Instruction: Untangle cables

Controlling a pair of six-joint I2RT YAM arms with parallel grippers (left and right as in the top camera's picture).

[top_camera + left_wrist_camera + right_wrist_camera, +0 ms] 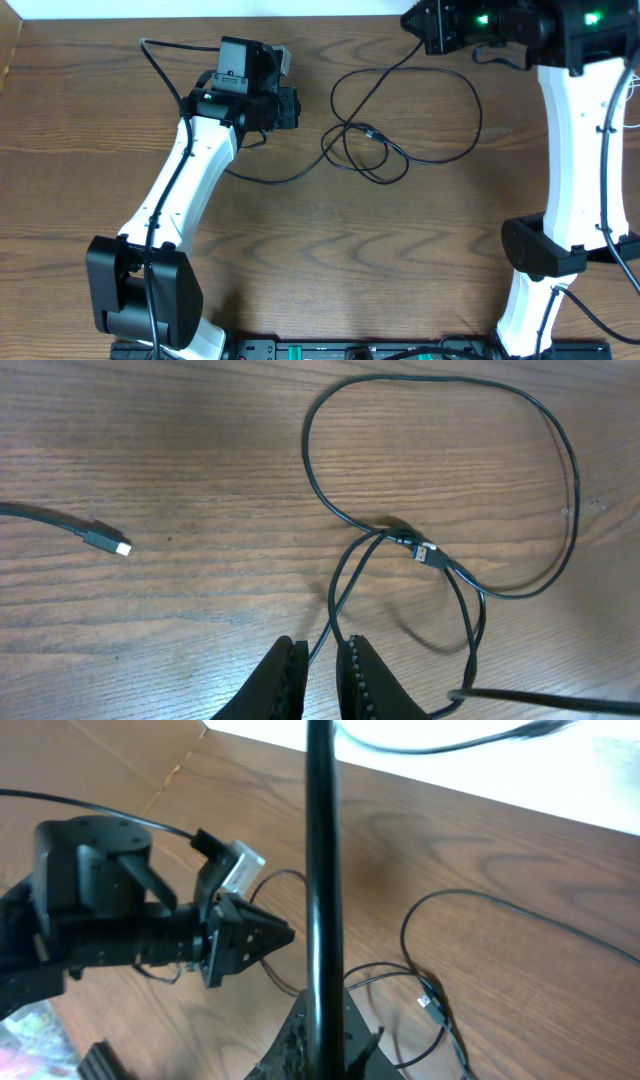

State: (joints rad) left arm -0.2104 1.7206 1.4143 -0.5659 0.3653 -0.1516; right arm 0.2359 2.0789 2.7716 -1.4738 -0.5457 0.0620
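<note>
A thin black cable (347,127) lies in crossing loops mid-table, a small plug (372,132) at the crossing. In the left wrist view its big loop (306,455) spreads ahead, with the plug (425,552) at the centre. My left gripper (322,660) is part open over a strand of it, well above the wood. My right gripper (322,1055) is shut on another stretch (320,870), which runs taut straight up the view. Overhead, the left gripper (292,105) sits left of the loops and the right gripper (425,25) at the far edge.
A loose black cord end with a light-tipped plug (108,542) lies on the wood to the left. The left arm (190,170) slants across the left half; the right arm (575,130) stands along the right side. A black bar (330,350) runs along the front edge.
</note>
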